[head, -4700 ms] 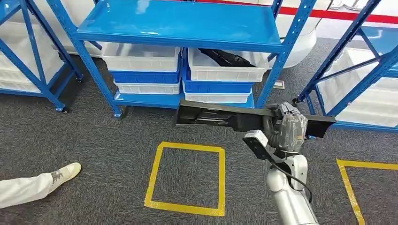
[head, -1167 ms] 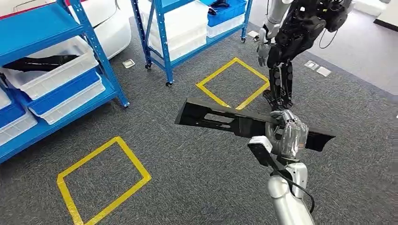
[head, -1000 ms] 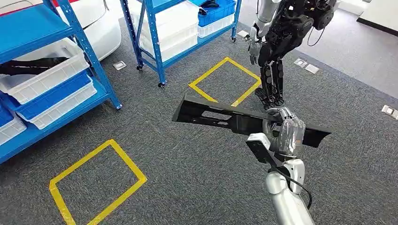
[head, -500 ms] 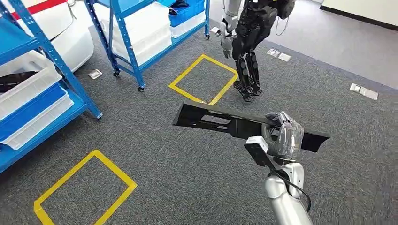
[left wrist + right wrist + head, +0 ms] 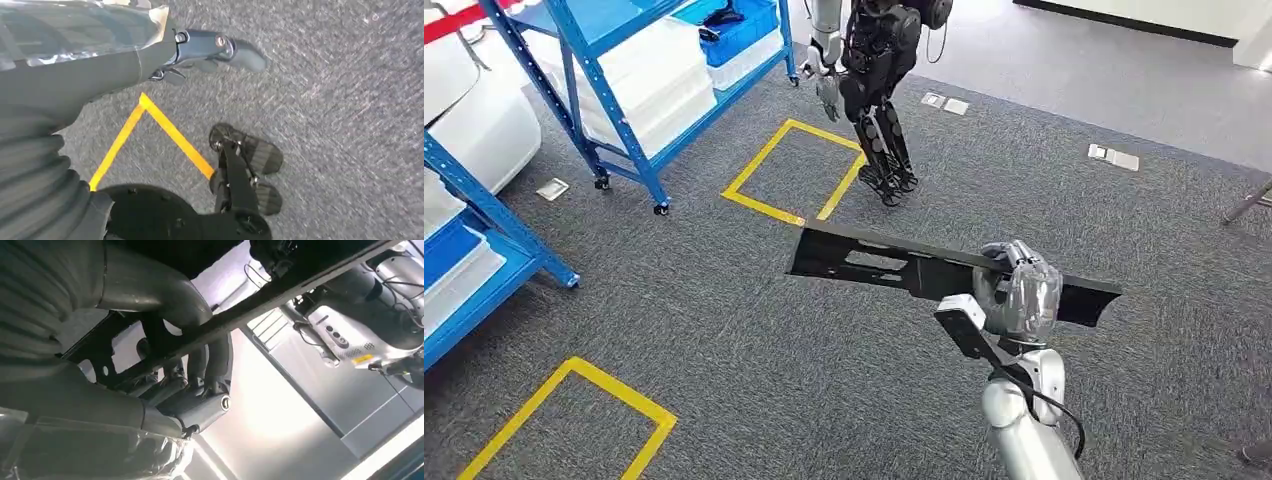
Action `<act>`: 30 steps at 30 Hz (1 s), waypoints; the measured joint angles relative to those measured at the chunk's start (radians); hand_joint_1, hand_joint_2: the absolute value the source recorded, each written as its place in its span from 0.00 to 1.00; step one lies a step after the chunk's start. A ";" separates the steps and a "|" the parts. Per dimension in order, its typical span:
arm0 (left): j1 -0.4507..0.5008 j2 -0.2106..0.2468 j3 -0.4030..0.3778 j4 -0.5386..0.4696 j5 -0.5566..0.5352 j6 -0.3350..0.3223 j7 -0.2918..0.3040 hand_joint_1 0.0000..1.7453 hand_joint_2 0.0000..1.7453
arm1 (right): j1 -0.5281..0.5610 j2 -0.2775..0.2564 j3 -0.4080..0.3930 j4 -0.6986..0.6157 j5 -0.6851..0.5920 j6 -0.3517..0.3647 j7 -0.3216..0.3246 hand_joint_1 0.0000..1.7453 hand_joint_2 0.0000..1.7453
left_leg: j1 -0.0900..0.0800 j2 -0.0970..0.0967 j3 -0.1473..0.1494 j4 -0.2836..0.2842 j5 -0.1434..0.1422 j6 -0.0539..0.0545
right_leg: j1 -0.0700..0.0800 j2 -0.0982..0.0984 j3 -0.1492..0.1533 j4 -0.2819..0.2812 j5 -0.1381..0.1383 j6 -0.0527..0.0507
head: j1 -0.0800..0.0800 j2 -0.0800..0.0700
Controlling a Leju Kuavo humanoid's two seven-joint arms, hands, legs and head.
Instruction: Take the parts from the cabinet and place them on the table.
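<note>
Open grey carpet [image 5: 724, 330] near and right. Blocking far centre: another humanoid robot [image 5: 869, 70]. Blue shelving racks [image 5: 614, 70] crowding far left. Long black part [image 5: 894, 268] spanning crosswise from right hand [image 5: 1019, 295].

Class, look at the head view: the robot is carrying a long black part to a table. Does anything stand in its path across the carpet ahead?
The table itself is not in view, so the path can't be fully judged. The right hand grips the black part over bare carpet. Farther ahead stands another humanoid robot beside a yellow floor square.
</note>
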 joint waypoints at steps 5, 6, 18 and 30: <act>-0.010 0.000 0.000 0.000 -0.012 -0.014 0.005 0.00 1.00 | -0.004 0.016 0.012 -0.005 0.008 0.001 0.006 1.00 1.00 | 0.011 0.050 0.011 -0.034 0.030 0.012 | -0.001 -0.078 -0.069 0.115 -0.059 0.006 | 0.010 0.000; -0.011 0.000 0.000 0.000 -0.014 -0.017 0.004 0.00 1.00 | -0.004 0.021 0.014 -0.005 0.008 0.002 0.006 1.00 1.00 | 0.011 0.065 0.010 -0.034 0.030 0.012 | -0.007 -0.087 -0.112 0.206 -0.095 0.008 | 0.011 0.000; -0.048 0.008 -0.028 0.000 -0.055 -0.005 0.043 0.00 1.00 | 0.003 0.034 0.023 0.003 -0.085 0.001 -0.048 1.00 1.00 | 0.032 0.157 0.007 -0.008 -0.005 -0.061 | -0.032 -0.120 0.007 0.006 -0.026 0.024 | 0.008 0.000; -0.051 0.012 -0.051 0.000 -0.075 -0.007 0.047 0.00 1.00 | 0.004 0.014 0.018 0.014 -0.089 -0.005 -0.065 1.00 1.00 | 0.027 -0.016 -0.032 0.013 0.016 -0.031 | -0.012 0.008 0.003 0.011 -0.023 0.017 | 0.002 0.000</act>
